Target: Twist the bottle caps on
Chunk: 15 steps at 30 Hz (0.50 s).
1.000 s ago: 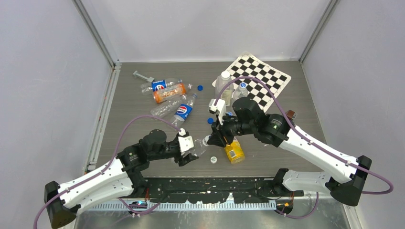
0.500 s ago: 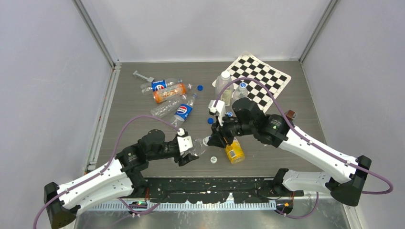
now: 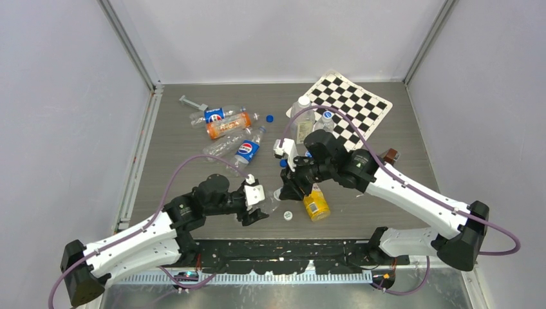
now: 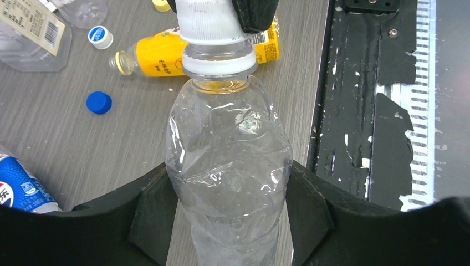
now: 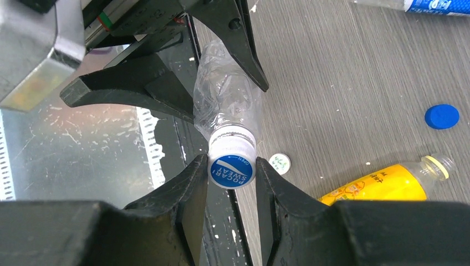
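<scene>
From where I stood, the two arms met low over the near part of the bench point(image 3: 180, 167). The left jaws were clenched around the belly of a clear bottle point(image 4: 230, 160), one finger on each side of its crumpled wall, and they held it off the surface with its neck pointing away from them, toward the other arm. The right jaws were clamped on a bottle cap point(image 5: 231, 166) with a white skirt and a blue-and-white top (it read POCARI SWEAT in the right wrist view). The cap sat squarely over the bottle's mouth, just above the white neck ring. I could not tell how far it was threaded on.

Just beyond the right jaws, on the side away from the left arm, a yellow bottle point(image 5: 382, 185) lay on its side with its mouth uncapped. A small white cap point(image 5: 280, 162) lay flat between that bottle and the jaws, close to the held cap but not touching it. Farther out from the right jaws sat a plain blue cap point(image 5: 442, 116), close to the yellow bottle's mouth. Off to one side of the left jaws a Pepsi bottle point(image 4: 16, 188) lay on the bench, only its label end in sight. Off to one side of the held bottle's neck was a squarish bottle point(image 4: 27, 27) with a pale label.
</scene>
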Each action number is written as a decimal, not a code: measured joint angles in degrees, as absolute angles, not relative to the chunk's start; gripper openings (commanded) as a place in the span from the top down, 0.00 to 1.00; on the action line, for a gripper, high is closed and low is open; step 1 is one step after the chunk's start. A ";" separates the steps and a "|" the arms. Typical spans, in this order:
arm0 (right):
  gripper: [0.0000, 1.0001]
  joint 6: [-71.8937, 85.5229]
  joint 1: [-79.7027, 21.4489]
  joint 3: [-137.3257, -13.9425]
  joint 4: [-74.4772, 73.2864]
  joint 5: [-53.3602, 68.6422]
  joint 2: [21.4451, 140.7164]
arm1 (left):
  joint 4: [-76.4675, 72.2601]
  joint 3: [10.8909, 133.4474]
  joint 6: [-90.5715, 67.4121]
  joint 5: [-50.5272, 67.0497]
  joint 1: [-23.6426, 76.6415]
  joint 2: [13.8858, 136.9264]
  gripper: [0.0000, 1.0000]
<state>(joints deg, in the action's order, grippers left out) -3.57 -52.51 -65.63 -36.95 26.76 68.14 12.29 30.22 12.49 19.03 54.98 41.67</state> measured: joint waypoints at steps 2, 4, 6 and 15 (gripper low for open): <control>0.99 -4.45 -52.47 -66.43 -38.37 26.65 69.14 | 11.35 29.80 12.49 18.92 54.98 42.68 1.00; 0.99 -5.06 -52.34 -67.20 -39.51 26.15 69.91 | 10.41 29.71 12.49 18.50 55.00 43.72 1.00; 0.99 -5.26 -52.05 -67.77 -40.05 25.45 70.41 | 9.34 29.71 12.47 17.78 55.00 44.80 1.00; 0.99 2.68 -47.18 -70.22 -40.49 23.35 73.43 | 2.87 29.71 12.19 10.26 55.00 49.39 1.00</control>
